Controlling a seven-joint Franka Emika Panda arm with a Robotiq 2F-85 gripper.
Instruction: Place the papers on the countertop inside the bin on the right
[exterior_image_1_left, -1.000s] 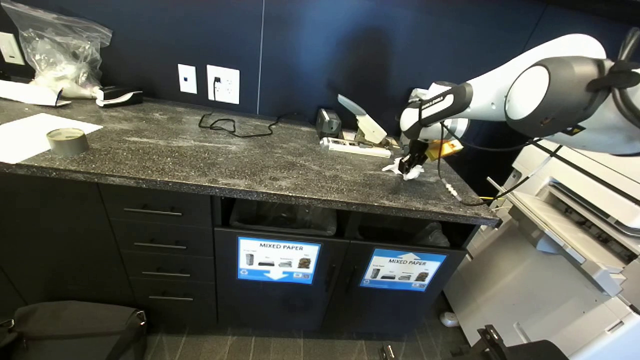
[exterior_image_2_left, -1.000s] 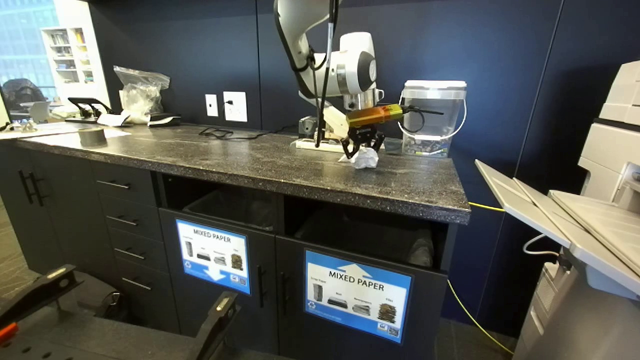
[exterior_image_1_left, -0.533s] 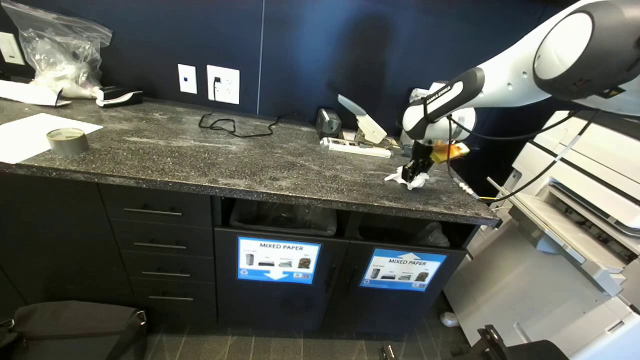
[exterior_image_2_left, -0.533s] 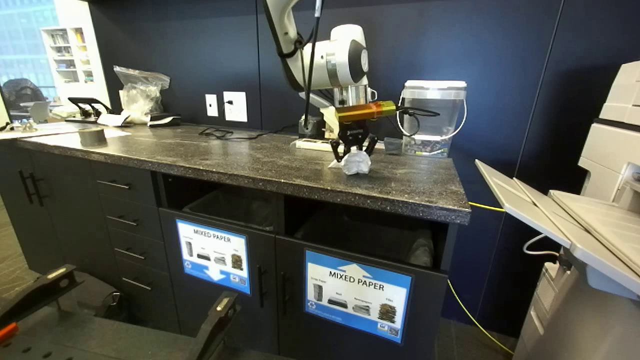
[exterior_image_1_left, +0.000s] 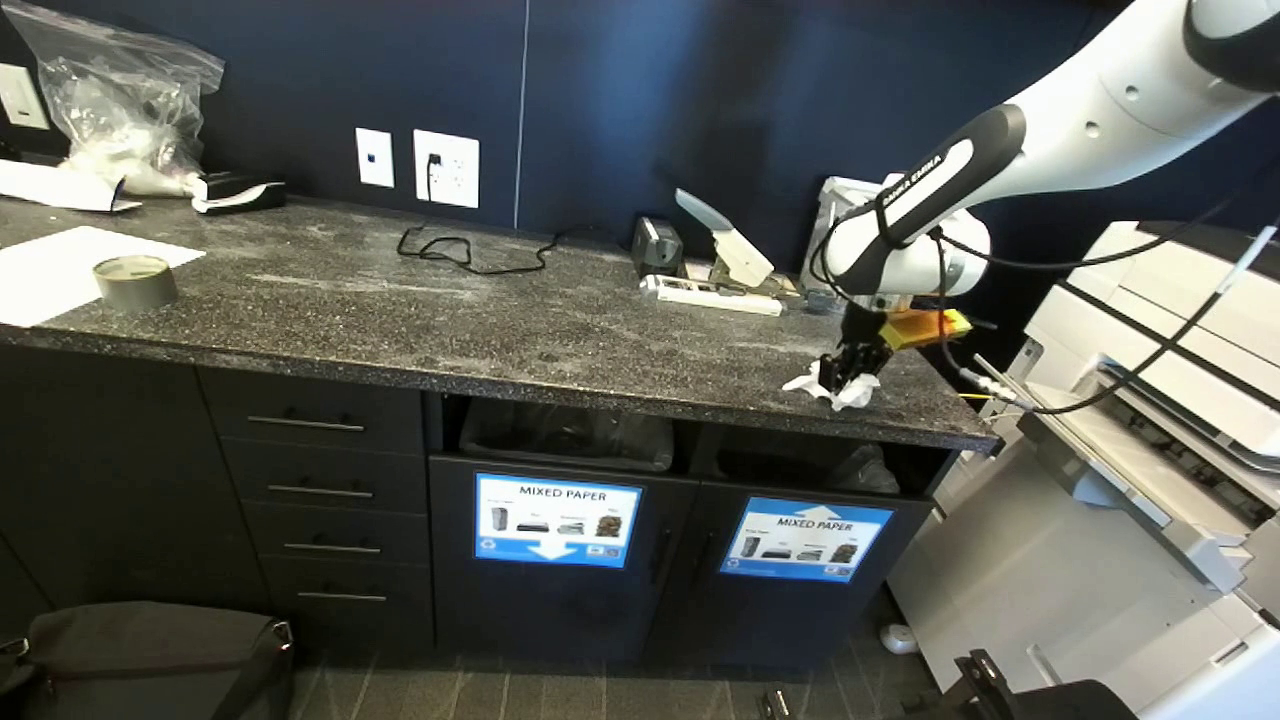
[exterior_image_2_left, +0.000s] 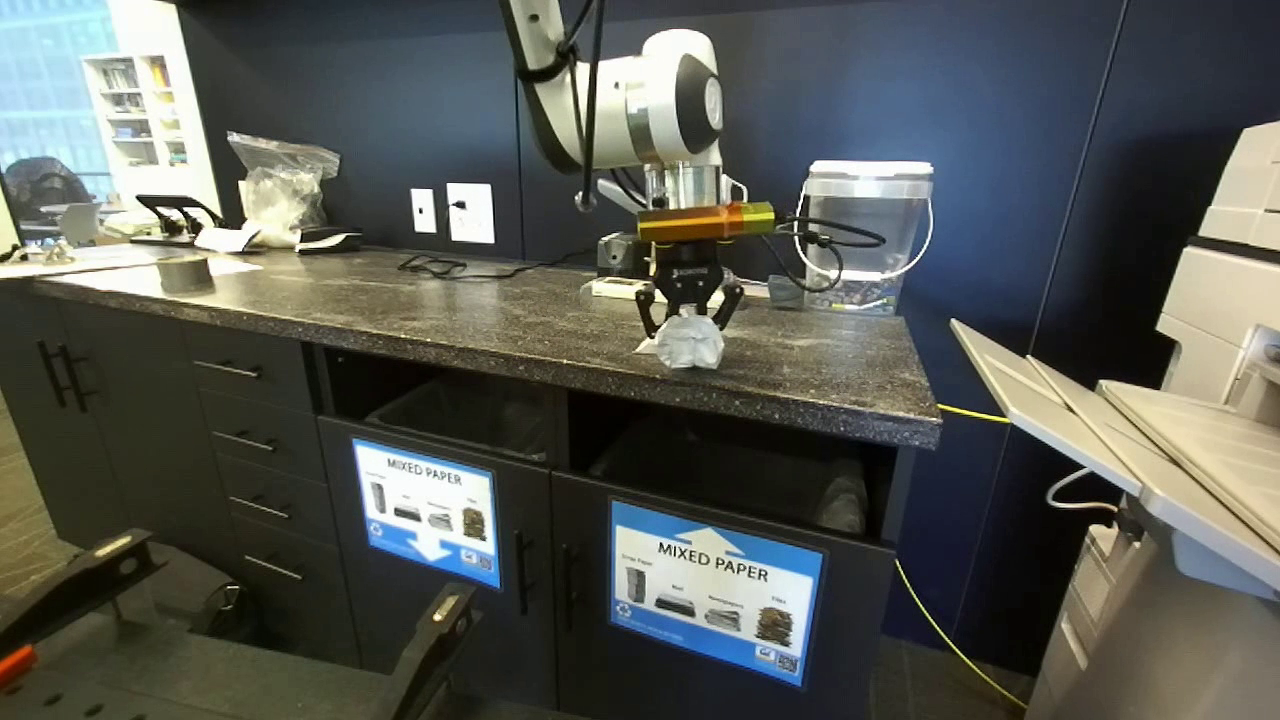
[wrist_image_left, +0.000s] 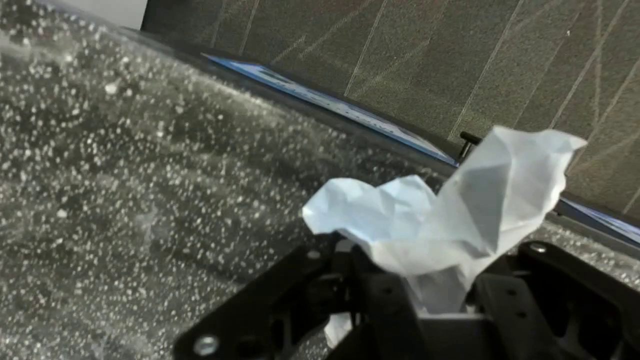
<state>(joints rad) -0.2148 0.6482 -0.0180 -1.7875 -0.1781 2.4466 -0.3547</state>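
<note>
My gripper (exterior_image_2_left: 688, 318) is shut on a crumpled white paper (exterior_image_2_left: 690, 342), close to the front edge of the dark speckled countertop (exterior_image_2_left: 450, 310). In an exterior view the gripper (exterior_image_1_left: 842, 372) has paper (exterior_image_1_left: 855, 393) poking out on both sides. In the wrist view the paper (wrist_image_left: 450, 215) fans out beyond the black fingers (wrist_image_left: 440, 292). I cannot tell whether it touches the countertop. The bin (exterior_image_2_left: 716, 590) is the right compartment below, with a blue label and up arrow; its slot is open under the countertop edge. No other paper scrap shows.
A twin compartment (exterior_image_1_left: 557, 520) stands left of the bin. A white printer (exterior_image_1_left: 1120, 520) stands right. A translucent tub (exterior_image_2_left: 868, 235) and a beige hole punch (exterior_image_1_left: 712, 295) sit behind the gripper. Tape (exterior_image_1_left: 135, 284), a flat sheet (exterior_image_1_left: 60, 265) and a plastic bag (exterior_image_1_left: 125, 120) lie far left.
My gripper has moved with the held paper toward the countertop's front edge, across from the back area near the hole punch. The paper has stayed in the fingers.
</note>
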